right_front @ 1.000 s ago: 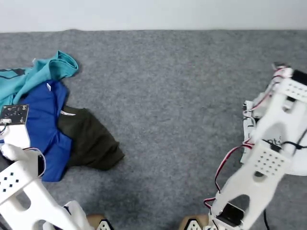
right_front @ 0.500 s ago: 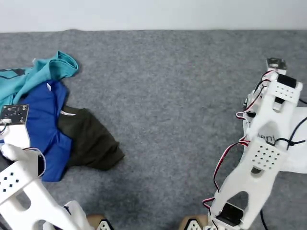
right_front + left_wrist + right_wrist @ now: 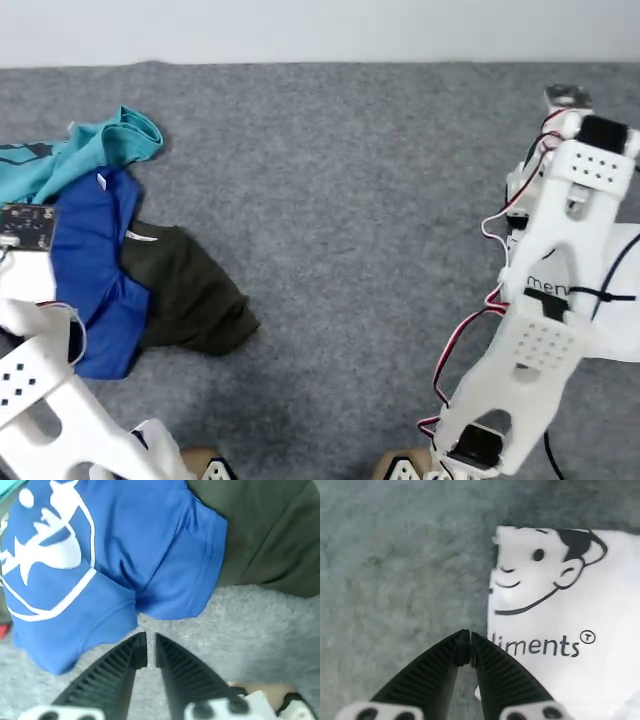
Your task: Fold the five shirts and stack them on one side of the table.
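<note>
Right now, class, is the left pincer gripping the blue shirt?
No: the left pincer is slightly open, holding nothing, its tips over the grey table beside the blue shirt.

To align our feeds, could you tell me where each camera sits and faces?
High view: fixed overhead, facing down on the table; left arm and right arm show.
Left wrist view: on the left arm, looking past the left tool at the blue shirt.
Right wrist view: on the right arm, looking past the right tool at the white shirt.
Shared: the high view shows both shirts too.
</note>
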Controlling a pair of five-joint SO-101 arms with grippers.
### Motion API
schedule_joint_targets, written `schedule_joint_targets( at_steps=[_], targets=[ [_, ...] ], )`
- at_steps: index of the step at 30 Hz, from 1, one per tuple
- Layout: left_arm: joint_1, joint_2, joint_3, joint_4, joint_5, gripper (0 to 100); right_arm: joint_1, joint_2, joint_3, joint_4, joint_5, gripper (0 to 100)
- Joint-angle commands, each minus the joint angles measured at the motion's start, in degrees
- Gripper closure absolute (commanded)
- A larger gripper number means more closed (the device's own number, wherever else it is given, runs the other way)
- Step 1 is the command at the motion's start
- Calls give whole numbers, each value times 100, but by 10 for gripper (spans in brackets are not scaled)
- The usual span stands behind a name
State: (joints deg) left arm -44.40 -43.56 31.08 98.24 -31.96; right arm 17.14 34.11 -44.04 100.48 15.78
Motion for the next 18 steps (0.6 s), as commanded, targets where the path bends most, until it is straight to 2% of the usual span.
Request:
schedule_joint_targets(
  at_steps=[1,6,9,14,18],
  targets=[
    [114,-62,-198,-70,-369,876,-171,-945,607,251,202,989],
    [941,-44,-189,-141,-580,846,-110,-2132,2075,251,229,987],
    [1169,-18,-119,-352,-598,833,119,-2897,2980,251,237,987],
    [782,738,233,-484,-1644,820,822,-3811,4413,242,246,987],
    [176,1538,-127,-800,-2277,819,1446,-4295,5371,242,246,989]
  ],
)
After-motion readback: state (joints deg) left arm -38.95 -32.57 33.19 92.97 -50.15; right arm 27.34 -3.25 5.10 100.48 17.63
